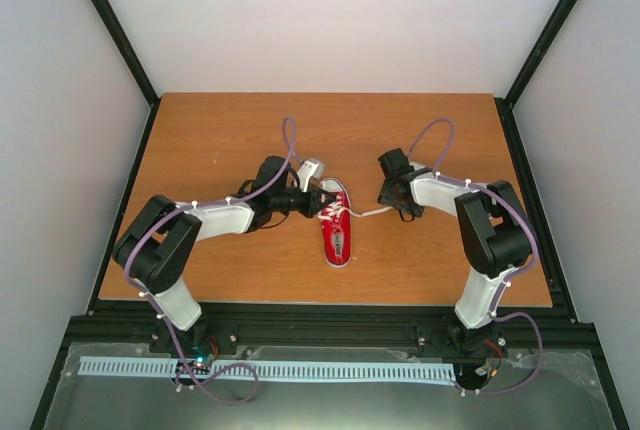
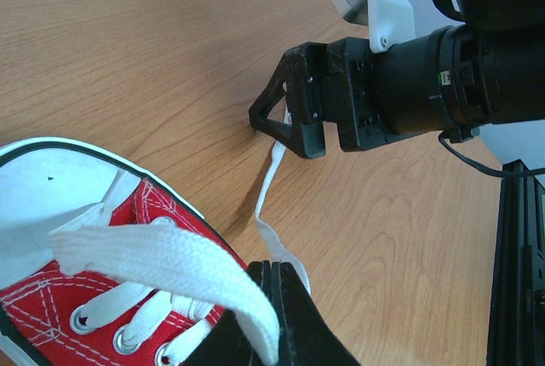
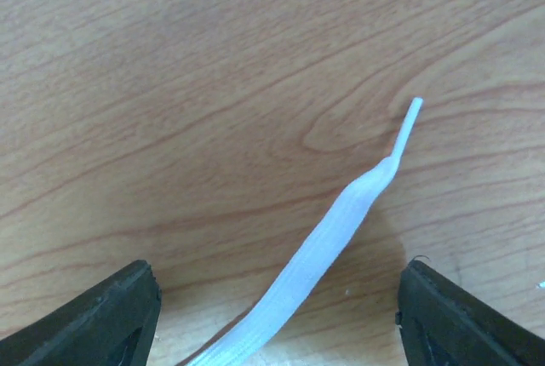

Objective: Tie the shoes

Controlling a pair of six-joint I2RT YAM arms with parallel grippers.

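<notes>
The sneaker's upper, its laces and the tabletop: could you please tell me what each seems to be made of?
The upper looks like matte red canvas: visible weave, white stitching. The laces look like flat white woven textile, ribbed, with a smooth, probably plastic tip. The tabletop looks like wood or wood-look laminate, satin, with grain lines.

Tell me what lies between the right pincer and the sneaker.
Only a white lace, running over the bare table from the sneaker to the right pincer, whose jaws stand open either side of it. The top external and left wrist views show it.
</notes>
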